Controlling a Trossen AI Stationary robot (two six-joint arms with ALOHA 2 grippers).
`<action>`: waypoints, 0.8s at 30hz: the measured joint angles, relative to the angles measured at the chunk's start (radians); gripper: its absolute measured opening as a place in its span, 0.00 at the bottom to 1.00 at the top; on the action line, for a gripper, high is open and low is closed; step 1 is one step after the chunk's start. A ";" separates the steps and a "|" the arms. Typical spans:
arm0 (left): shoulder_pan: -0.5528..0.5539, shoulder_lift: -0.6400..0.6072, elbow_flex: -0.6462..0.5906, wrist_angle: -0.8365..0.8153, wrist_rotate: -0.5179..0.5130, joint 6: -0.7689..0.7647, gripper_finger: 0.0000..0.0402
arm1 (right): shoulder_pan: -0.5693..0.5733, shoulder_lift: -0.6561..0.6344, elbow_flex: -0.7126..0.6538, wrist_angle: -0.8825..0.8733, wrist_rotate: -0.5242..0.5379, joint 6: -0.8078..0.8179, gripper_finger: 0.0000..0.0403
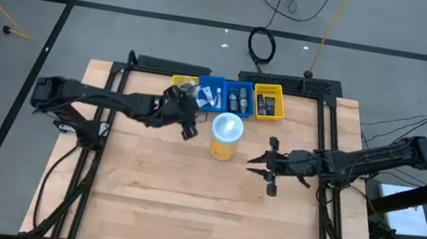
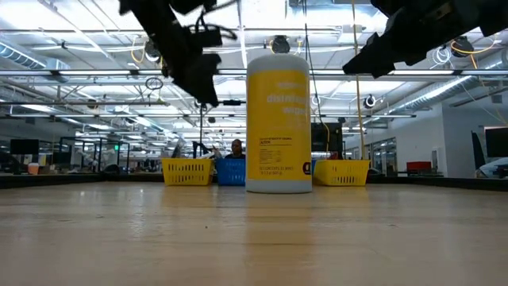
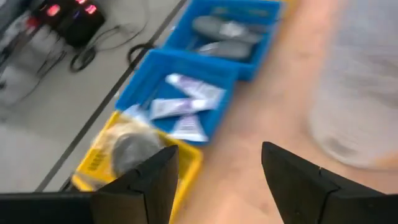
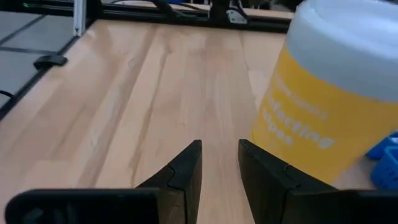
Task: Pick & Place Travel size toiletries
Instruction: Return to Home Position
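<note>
The travel size toiletries lie in a row of small bins at the table's far edge. White tubes [image 3: 186, 106] fill one blue bin [image 1: 210, 94], dark items [image 3: 227, 34] a second blue bin [image 1: 238, 99], and a round grey packet [image 3: 130, 146] lies in the left yellow bin [image 3: 93, 163]. My left gripper [image 3: 217, 168] hovers open just near of these bins, above the table, with nothing between its fingers. My right gripper [image 4: 221, 162] hangs over the table's right half, its fingers a narrow gap apart and empty, pointing toward the yellow cup [image 1: 226, 134].
The tall yellow cup with a pale lid [image 2: 278, 123] stands on the table between the two grippers, close beside the left one. Another yellow bin [image 1: 269, 102] ends the row on the right. The near half of the wooden table [image 1: 198, 219] is bare.
</note>
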State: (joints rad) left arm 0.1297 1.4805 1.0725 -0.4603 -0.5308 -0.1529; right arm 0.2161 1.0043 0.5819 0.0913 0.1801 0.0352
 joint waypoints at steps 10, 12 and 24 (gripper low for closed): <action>-0.202 -0.102 -0.065 0.003 0.037 -0.015 0.57 | 0.000 -0.077 -0.003 -0.089 0.011 0.001 0.25; -0.228 -0.135 -0.126 0.067 0.037 -0.036 0.57 | 0.000 -0.101 -0.023 -0.083 0.036 0.006 0.25; -0.410 -0.456 -0.517 0.323 -0.017 -0.128 0.57 | 0.000 -0.351 -0.283 0.095 0.066 0.061 0.25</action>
State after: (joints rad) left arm -0.2799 1.0245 0.5553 -0.1377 -0.5479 -0.2808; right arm 0.2162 0.6537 0.2991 0.1861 0.2456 0.0962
